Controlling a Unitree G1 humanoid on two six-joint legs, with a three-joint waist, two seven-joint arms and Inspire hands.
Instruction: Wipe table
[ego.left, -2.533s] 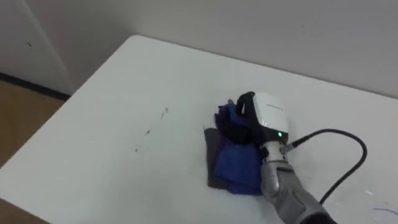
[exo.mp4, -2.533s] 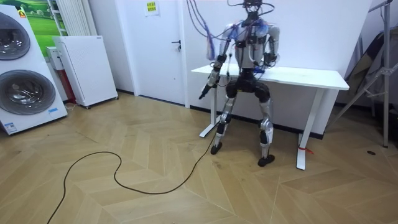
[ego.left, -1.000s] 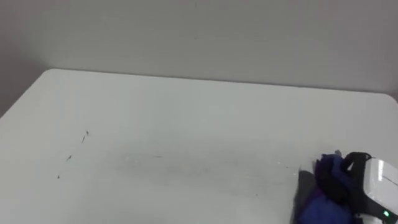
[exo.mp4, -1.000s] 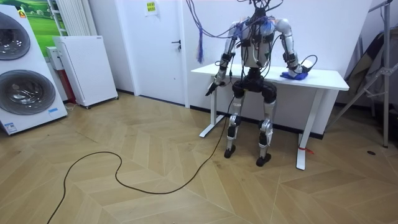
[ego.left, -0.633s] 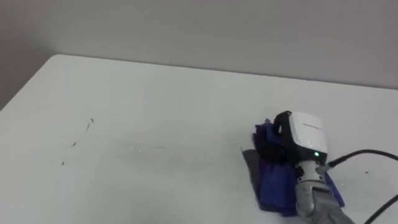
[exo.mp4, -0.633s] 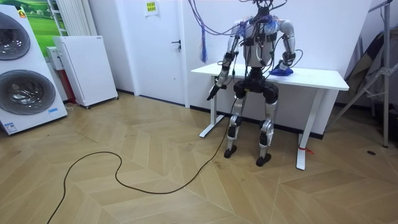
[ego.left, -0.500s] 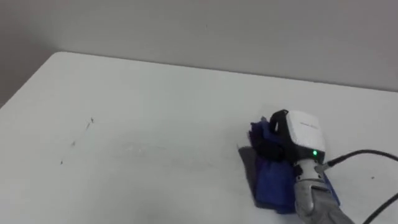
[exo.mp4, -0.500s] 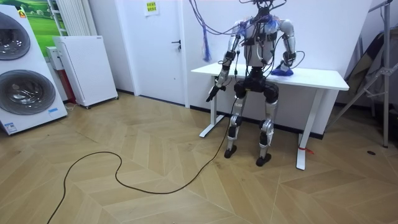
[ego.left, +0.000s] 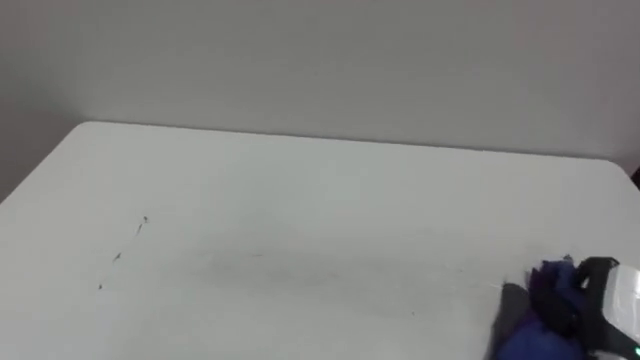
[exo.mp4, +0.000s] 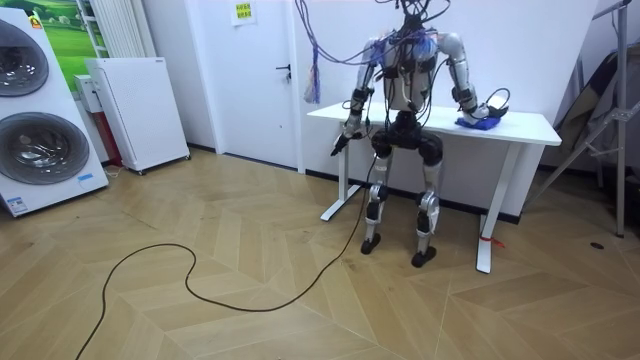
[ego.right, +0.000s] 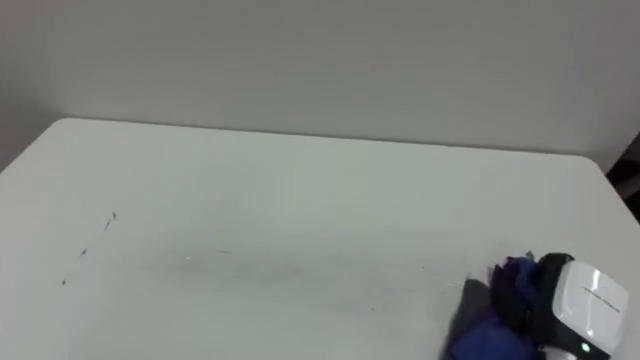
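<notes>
A white table (ego.left: 300, 210) fills the eye views. A bunched blue cloth (ego.left: 548, 305) (ego.right: 497, 318) lies near its right end. My right hand (ego.left: 612, 300) (ego.right: 580, 305) rests on top of the cloth, dark fingers curled down into the folds. A few small dark marks (ego.left: 118, 256) dot the table's left part. In the room view I stand at the table's (exo.mp4: 520, 128) front, right hand (exo.mp4: 487, 114) reached out onto the cloth (exo.mp4: 472, 123). My left hand (exo.mp4: 341, 139) hangs by the table's left end, fingers relaxed.
A grey wall runs right behind the table. The table's right corner (ego.left: 622, 165) is close to the cloth. In the room view, washing machines (exo.mp4: 35, 150) and a white cabinet (exo.mp4: 135, 110) stand at the left, and a folded stand (exo.mp4: 600, 110) at the right.
My right hand has slid the cloth from the table's middle to its right end, after an earlier sweep the other way. The eye views shifted with my head.
</notes>
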